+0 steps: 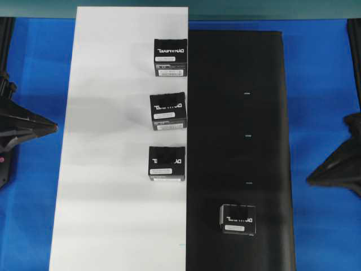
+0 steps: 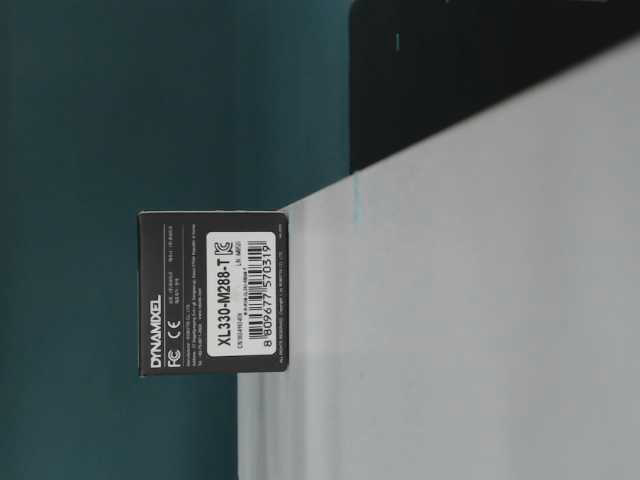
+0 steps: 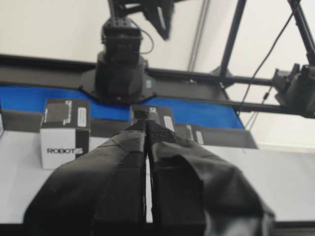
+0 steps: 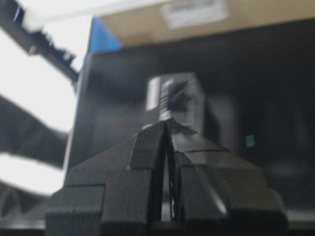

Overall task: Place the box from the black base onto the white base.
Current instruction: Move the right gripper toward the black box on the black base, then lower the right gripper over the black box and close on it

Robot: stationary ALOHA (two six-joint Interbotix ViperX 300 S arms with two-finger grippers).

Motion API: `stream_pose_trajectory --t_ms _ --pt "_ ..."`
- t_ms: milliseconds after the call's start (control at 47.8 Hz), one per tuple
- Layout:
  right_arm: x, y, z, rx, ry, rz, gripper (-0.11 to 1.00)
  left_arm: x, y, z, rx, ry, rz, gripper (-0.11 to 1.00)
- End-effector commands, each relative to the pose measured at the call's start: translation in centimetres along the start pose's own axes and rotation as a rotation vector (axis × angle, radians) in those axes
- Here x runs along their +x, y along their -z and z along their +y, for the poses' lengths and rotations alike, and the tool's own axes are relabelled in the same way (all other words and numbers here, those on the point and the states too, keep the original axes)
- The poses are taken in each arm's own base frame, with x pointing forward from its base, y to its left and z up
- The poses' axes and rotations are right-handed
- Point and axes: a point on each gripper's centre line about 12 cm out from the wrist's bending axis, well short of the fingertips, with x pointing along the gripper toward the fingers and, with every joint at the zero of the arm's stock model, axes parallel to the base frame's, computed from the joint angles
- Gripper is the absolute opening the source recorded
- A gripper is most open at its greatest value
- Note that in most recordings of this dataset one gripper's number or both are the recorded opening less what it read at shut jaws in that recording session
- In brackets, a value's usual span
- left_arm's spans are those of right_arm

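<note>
Box (image 1: 237,219) alone on black base (image 1: 265,113); both grippers clenched, grasping nothing.

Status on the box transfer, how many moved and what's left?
Done: three boxes sit along the white base's right edge. In hand: nothing; the left gripper and the right gripper are shut and empty, at the table's sides. Left: one box on the black base, which the right gripper faces.

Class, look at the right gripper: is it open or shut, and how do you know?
Shut. In its wrist view the right gripper shows both fingers meeting at the tips, nothing between them.
</note>
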Motion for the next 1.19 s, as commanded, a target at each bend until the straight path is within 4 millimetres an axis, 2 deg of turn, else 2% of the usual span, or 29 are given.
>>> stream_pose_trajectory --t_ms 0,209,377,586,837,900,963,1172 --pt "1.4 -0.5 1.3 -0.027 -0.021 0.047 0.05 0.3 -1.0 -0.2 0.000 0.007 -0.021 0.00" --pt "5.7 0.8 2.1 -0.034 0.010 0.213 0.05 0.4 -1.0 -0.3 -0.002 0.010 -0.020 0.00" --pt "8.7 4.2 0.8 -0.082 0.137 0.449 0.05 0.4 -0.4 -0.2 -0.002 0.005 0.025 0.00" --pt "9.8 4.7 1.4 -0.165 0.175 0.480 0.06 0.4 0.1 -0.1 -0.002 0.000 0.060 0.00" --pt "9.9 4.7 1.1 -0.116 0.186 0.461 0.11 0.3 0.7 0.0 -0.003 -0.008 0.090 0.00" --pt "9.9 4.5 1.0 -0.100 0.189 0.450 0.16 0.3 0.8 0.1 -0.003 -0.012 0.093 0.00" --pt "10.0 4.3 0.8 -0.077 0.194 0.441 0.27 0.3 0.7 0.1 -0.002 -0.011 0.091 0.00" --pt "10.6 4.4 0.6 -0.023 0.195 0.411 0.84 0.3 1.1 0.1 -0.005 -0.012 0.100 0.00"
